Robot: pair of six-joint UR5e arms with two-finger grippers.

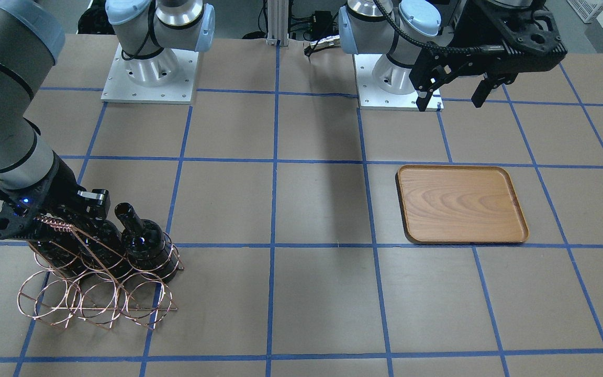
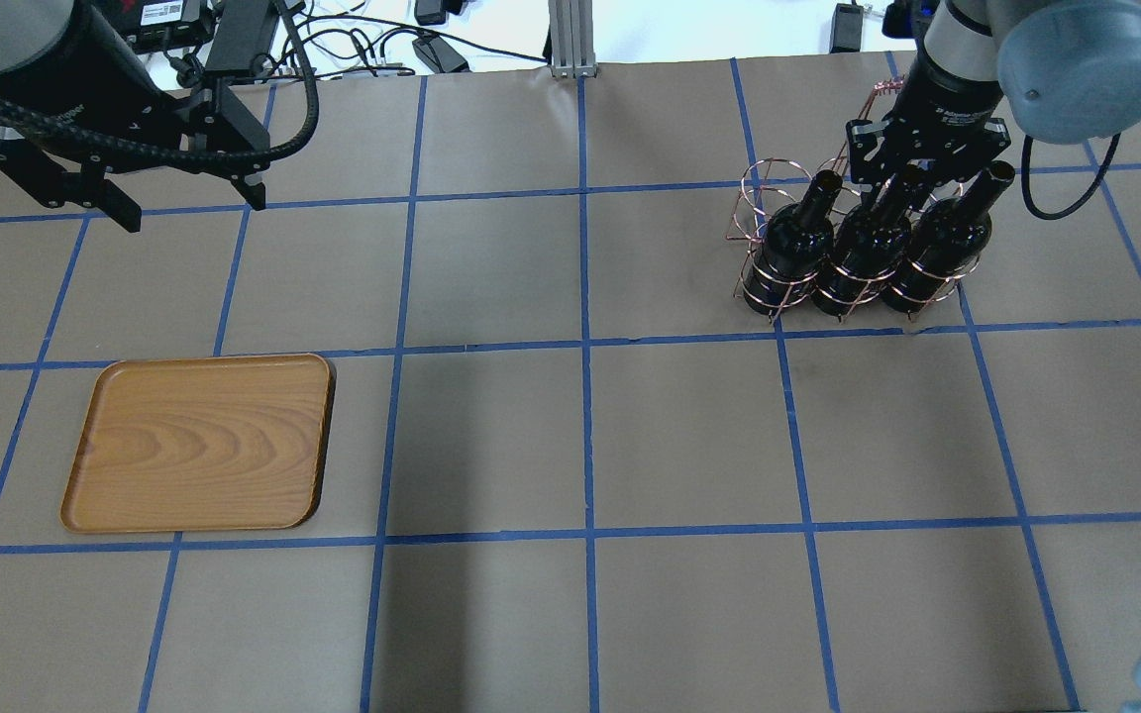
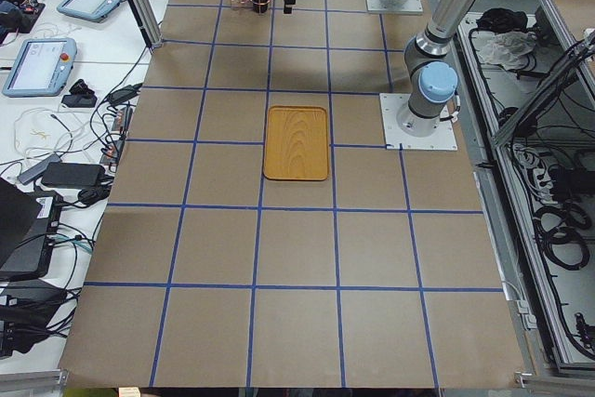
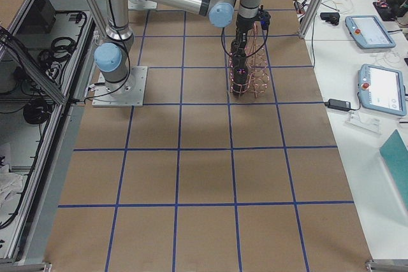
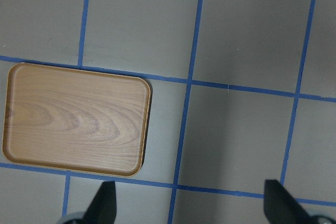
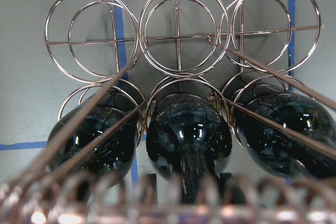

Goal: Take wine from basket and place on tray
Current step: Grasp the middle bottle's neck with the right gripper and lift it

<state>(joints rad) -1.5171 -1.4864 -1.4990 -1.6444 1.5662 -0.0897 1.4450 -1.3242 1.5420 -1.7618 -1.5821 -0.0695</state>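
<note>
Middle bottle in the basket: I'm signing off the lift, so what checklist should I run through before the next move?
1. Right gripper lined up at the middle bottle's neck: ok.
2. Grip closed on that neck: not yet; the right gripper is still closing.
3. Neighbour bottles clear of it: cannot tell; they stand very close on either side.
4. Handle wires clear of the way up: cannot tell; they slant across the bottles.
5. Tray bare: ok.
6. Left gripper open and not over the tray: ok.
</note>
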